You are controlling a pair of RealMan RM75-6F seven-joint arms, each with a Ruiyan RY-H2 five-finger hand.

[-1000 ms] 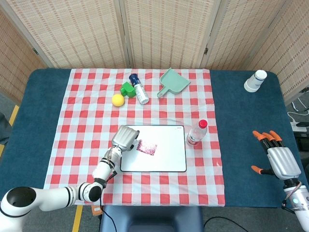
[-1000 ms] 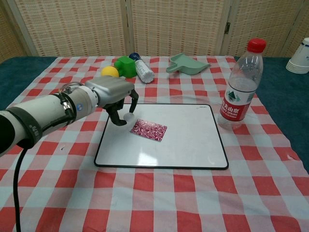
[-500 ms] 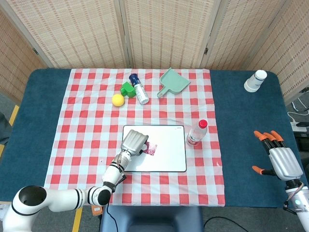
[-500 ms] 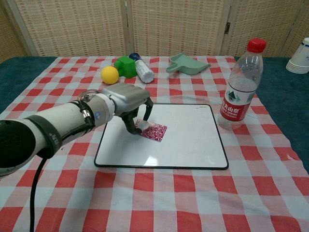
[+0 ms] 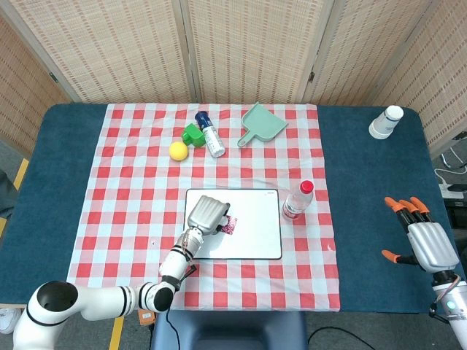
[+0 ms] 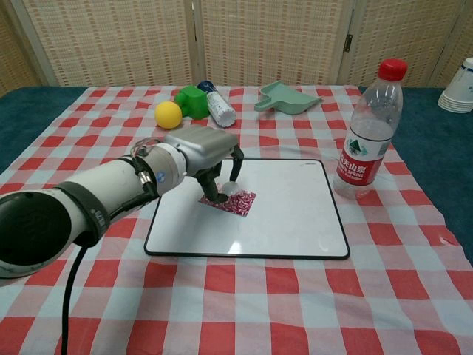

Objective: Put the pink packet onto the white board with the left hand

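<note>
The pink patterned packet (image 6: 235, 201) lies flat on the white board (image 6: 288, 214), toward its left half. My left hand (image 6: 211, 151) hovers right over it with the fingers curled down and apart, and the fingertips (image 6: 221, 195) touch the packet's left end. From above, the left hand (image 5: 206, 215) hides most of the packet (image 5: 231, 225) on the board (image 5: 255, 237). My right hand (image 5: 423, 244) hangs open over the table's right end, holding nothing.
A water bottle (image 6: 369, 140) stands just right of the board. At the back lie a yellow ball (image 6: 168, 115), a green block (image 6: 194, 100), a white tube (image 6: 219, 106) and a green dustpan (image 6: 288, 97). Stacked paper cups (image 5: 385, 122) stand at the far right corner.
My left hand has slid right from the board's left edge to directly above the packet, and its fingertips now meet it. The packet has stayed put. The right hand has barely moved.
</note>
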